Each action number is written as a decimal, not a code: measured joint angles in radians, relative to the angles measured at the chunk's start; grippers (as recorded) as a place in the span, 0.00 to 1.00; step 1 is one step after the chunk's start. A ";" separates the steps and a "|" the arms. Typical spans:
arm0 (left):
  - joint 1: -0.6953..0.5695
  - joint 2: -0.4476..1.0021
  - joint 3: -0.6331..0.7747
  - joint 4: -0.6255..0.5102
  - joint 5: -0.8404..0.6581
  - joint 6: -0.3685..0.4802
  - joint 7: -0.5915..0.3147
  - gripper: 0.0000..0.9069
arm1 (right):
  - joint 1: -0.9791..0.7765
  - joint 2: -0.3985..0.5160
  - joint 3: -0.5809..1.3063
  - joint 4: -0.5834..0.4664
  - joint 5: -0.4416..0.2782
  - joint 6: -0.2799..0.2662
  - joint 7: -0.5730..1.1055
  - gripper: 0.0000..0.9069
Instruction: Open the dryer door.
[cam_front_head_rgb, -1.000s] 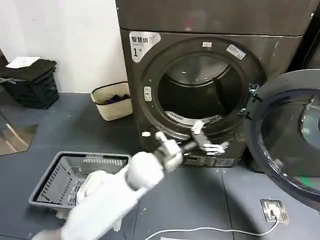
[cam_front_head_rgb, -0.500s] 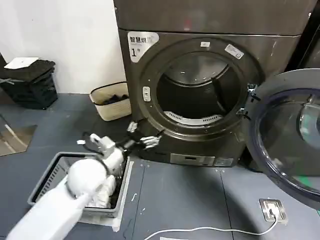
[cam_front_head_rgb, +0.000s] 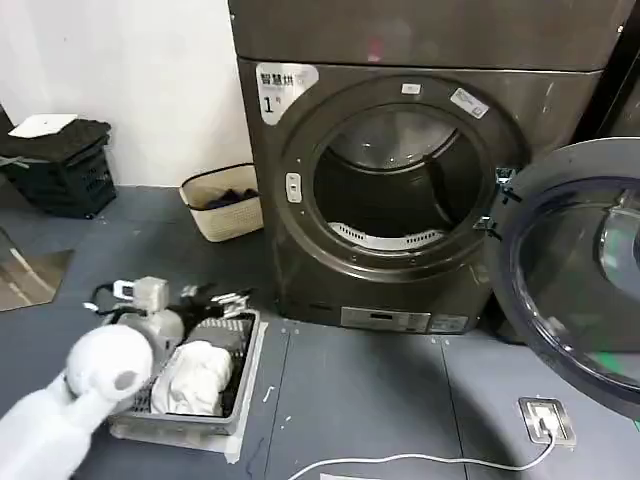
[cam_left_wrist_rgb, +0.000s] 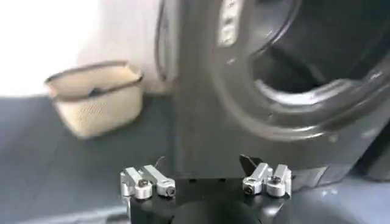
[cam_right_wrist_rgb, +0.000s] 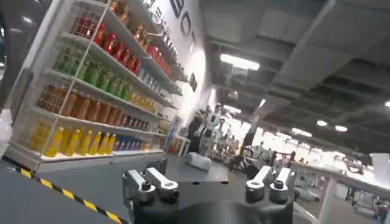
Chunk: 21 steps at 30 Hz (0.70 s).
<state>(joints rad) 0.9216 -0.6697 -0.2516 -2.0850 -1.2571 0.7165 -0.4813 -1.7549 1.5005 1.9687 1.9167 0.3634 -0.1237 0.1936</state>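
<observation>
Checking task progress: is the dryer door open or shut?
Open. The dryer door is swung wide to the right on its hinge, exposing the drum.

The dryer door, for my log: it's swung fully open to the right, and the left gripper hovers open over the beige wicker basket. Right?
Not quite. In the head view the dryer door is swung open, but the open left gripper hovers over the grey laundry basket, not the wicker one.

The left arm (cam_front_head_rgb: 70, 400) is glossy white, with a rounded elbow joint bearing a small grey disc. Its wrist is silver-grey, with thin black cables looping beside it. The left gripper (cam_left_wrist_rgb: 206, 182) has a black body and silver finger links fastened with round screws. The right gripper (cam_right_wrist_rgb: 207, 185) looks the same: black body, silver links, dark screws.
</observation>
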 joint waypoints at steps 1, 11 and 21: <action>0.004 0.016 -0.001 0.000 -0.044 0.005 -0.021 1.00 | -0.003 0.000 -0.002 -0.004 0.000 0.000 -0.001 1.00; -0.040 0.177 0.023 0.023 -0.461 0.020 -0.265 1.00 | -0.017 0.000 -0.026 -0.015 0.089 0.007 0.010 1.00; -0.148 0.255 0.060 0.099 -0.809 0.020 -0.379 1.00 | -0.014 0.006 -0.043 -0.026 0.147 0.028 0.010 1.00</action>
<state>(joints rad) 0.7741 -0.4142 -0.1912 -1.9862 -2.0658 0.7365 -0.8598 -1.7691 1.5062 1.9255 1.8904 0.5101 -0.0958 0.2032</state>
